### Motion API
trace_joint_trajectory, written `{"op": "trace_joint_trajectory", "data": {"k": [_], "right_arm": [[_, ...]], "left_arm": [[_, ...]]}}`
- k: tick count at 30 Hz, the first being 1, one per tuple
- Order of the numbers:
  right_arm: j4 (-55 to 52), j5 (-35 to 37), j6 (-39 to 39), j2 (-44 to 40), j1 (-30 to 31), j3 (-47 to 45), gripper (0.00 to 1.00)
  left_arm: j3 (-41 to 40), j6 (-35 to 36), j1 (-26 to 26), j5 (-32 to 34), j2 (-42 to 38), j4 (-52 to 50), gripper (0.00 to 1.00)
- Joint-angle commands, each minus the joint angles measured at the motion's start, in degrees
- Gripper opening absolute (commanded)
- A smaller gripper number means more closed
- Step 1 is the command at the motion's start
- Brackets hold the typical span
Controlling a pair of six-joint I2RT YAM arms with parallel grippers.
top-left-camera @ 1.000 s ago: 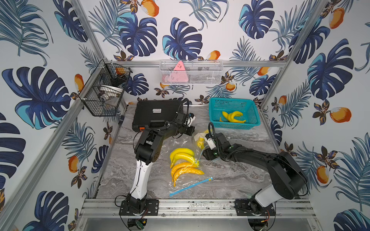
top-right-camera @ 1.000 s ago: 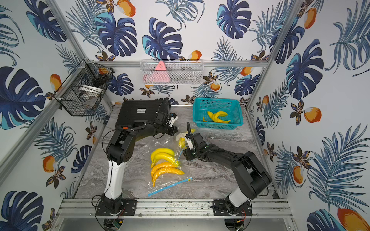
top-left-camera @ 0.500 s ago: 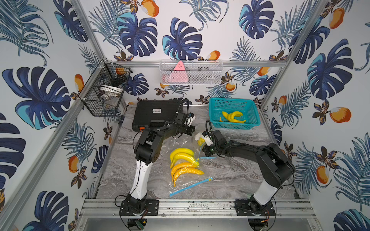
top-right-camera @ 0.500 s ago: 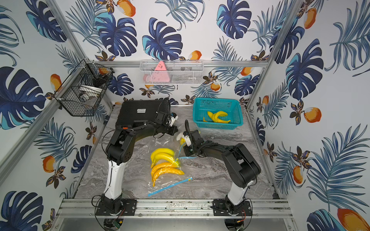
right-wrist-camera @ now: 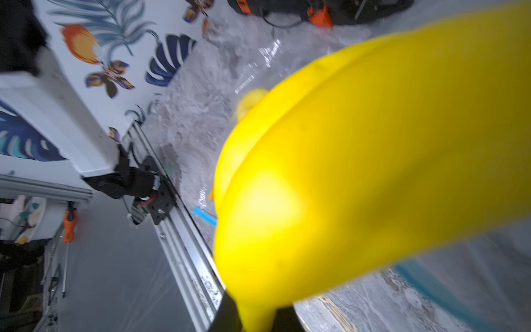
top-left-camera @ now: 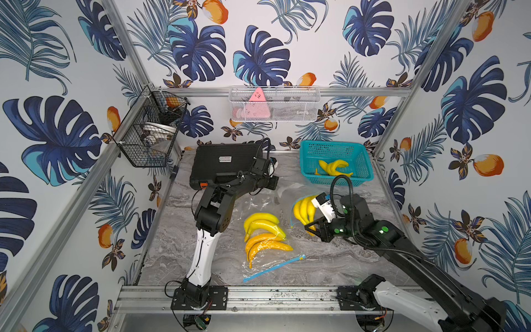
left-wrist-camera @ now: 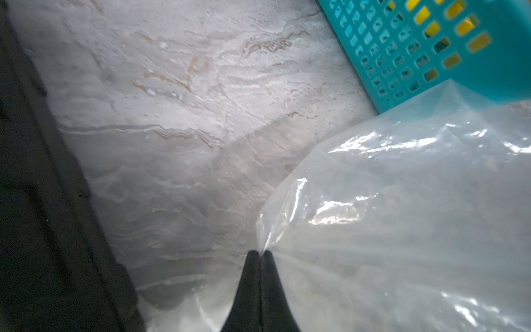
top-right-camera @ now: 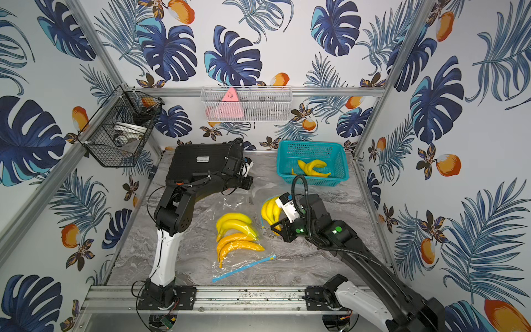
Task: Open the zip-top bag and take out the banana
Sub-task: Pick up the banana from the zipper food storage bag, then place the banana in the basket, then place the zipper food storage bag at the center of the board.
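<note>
My right gripper (top-left-camera: 311,227) (top-right-camera: 277,225) is shut on the stem end of a yellow banana bunch (top-left-camera: 303,211) (top-right-camera: 268,211), holding it well above the table. In the right wrist view the banana (right-wrist-camera: 359,161) fills the frame and its stem sits between the jaws of the right gripper (right-wrist-camera: 255,319). The clear zip-top bag (top-left-camera: 283,191) (left-wrist-camera: 402,215) lies slack beside it. Its blue zip edge (top-left-camera: 292,218) curves along the bunch's left side. My left gripper (left-wrist-camera: 260,253) (top-left-camera: 273,182) is shut on a corner of the bag.
A second clear bag with yellow and orange bananas (top-left-camera: 264,235) and a blue zip strip (top-left-camera: 273,268) lies near the front. A teal basket (top-left-camera: 336,179) with bananas stands at the back right, a black case (top-left-camera: 218,163) at the back left. Wire baskets (top-left-camera: 149,138) hang on the walls.
My right gripper has shut on the banana's stem and pulled back to the right and front, drawing the bunch away from the bag. The left gripper has kept its hold and place.
</note>
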State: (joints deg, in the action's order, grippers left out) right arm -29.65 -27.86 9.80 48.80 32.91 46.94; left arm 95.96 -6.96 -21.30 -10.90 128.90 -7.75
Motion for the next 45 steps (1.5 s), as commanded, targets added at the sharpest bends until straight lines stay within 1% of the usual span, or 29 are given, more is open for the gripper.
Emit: {"op": "trace_joint_trajectory", "data": {"k": [1,5,6,8,10,12,13,14,17,19,21,23,24,25,29,31,33,34,35,36,38,39,40,42,45], "right_arm": [[2.5,2.3,4.1,-4.5,-1.1,1.2,0.0],[-0.8,4.4,1.8,-2.1,-6.5,6.4,0.0],[-0.1,6.1,1.2,-1.4,-9.4,7.2,0.0],[3.3,9.6,-0.1,0.5,-13.9,7.4,0.0],[9.7,10.4,-1.0,4.7,-19.8,7.4,0.0],[15.7,8.7,-1.8,13.7,-26.2,9.1,0.0],[17.8,8.2,-2.4,17.5,-28.1,10.2,0.0],[21.0,9.2,-2.0,21.4,-30.0,11.2,0.0],[32.5,4.9,0.8,30.4,-35.3,12.1,0.0],[34.0,3.2,0.3,38.5,-36.8,16.8,0.0],[33.0,0.9,-2.1,46.0,-37.1,23.1,0.0],[35.6,0.2,-2.3,50.0,-37.2,25.3,0.0],[38.2,0.3,-2.1,51.6,-37.0,25.9,0.0],[38.6,-0.4,-2.4,53.4,-37.0,27.3,0.0],[30.2,-1.6,-5.2,62.8,-37.1,38.2,0.0],[29.4,-1.6,-4.8,65.5,-37.3,40.3,0.1],[29.4,-2.2,-3.7,66.6,-37.7,41.1,0.4],[29.1,-2.8,-3.6,66.4,-37.7,41.3,0.43],[28.9,-2.8,-3.7,65.8,-37.7,41.1,0.49],[29.2,-2.6,-3.5,64.9,-37.7,40.5,0.56],[30.5,-1.4,-3.0,61.4,-37.7,37.9,0.74],[30.8,-0.9,-2.7,59.2,-37.7,36.4,0.76],[30.8,-0.3,-2.1,56.4,-37.7,34.8,0.77],[31.4,0.7,-1.4,49.4,-37.6,30.4,0.78],[25.4,0.1,0.1,38.9,-36.6,26.2,0.78]], "left_arm": [[1.7,-1.1,-0.2,2.8,0.4,-1.3,0.0],[3.0,-0.9,-2.0,5.4,0.9,-2.4,0.0],[3.4,-1.3,-2.4,5.8,1.1,-2.6,0.0],[3.4,-2.0,-3.3,5.4,1.1,-2.3,0.0],[2.6,-2.0,-4.6,5.0,0.8,-0.7,0.0],[1.8,-0.6,-7.0,4.2,0.6,0.9,0.0],[1.8,0.5,-8.2,4.7,0.6,1.1,0.0],[1.7,1.7,-9.6,5.2,0.5,1.2,0.0],[1.1,1.5,-12.2,6.5,0.6,2.8,0.0],[3.5,-1.1,-12.9,6.6,2.3,2.1,0.0],[7.5,-3.6,-14.0,7.9,4.6,0.3,0.0],[10.9,-5.3,-15.3,10.4,6.1,-0.4,0.0],[12.7,-6.6,-15.6,11.0,7.0,-0.6,0.0],[14.6,-7.9,-15.8,11.5,8.0,-1.3,0.0],[23.7,-11.6,-16.8,12.5,12.6,-4.7,0.0],[25.1,-13.5,-17.3,11.9,13.6,-4.5,0.0],[25.6,-14.0,-17.4,11.4,13.4,-4.8,0.0],[25.4,-13.1,-17.4,12.0,12.7,-5.3,0.11],[24.4,-12.0,-17.4,13.2,11.5,-6.0,0.3],[23.2,-10.9,-17.3,14.0,10.2,-6.4,0.44],[19.4,-8.0,-16.9,16.4,5.8,-6.7,0.79],[16.7,-6.3,-16.9,18.1,2.9,-5.9,0.9],[12.9,-4.2,-16.9,19.6,-0.7,-4.1,0.99],[5.2,0.0,-16.9,21.7,-8.4,-0.5,0.99],[-4.5,6.8,-17.2,24.9,-21.3,1.3,0.99]]}}
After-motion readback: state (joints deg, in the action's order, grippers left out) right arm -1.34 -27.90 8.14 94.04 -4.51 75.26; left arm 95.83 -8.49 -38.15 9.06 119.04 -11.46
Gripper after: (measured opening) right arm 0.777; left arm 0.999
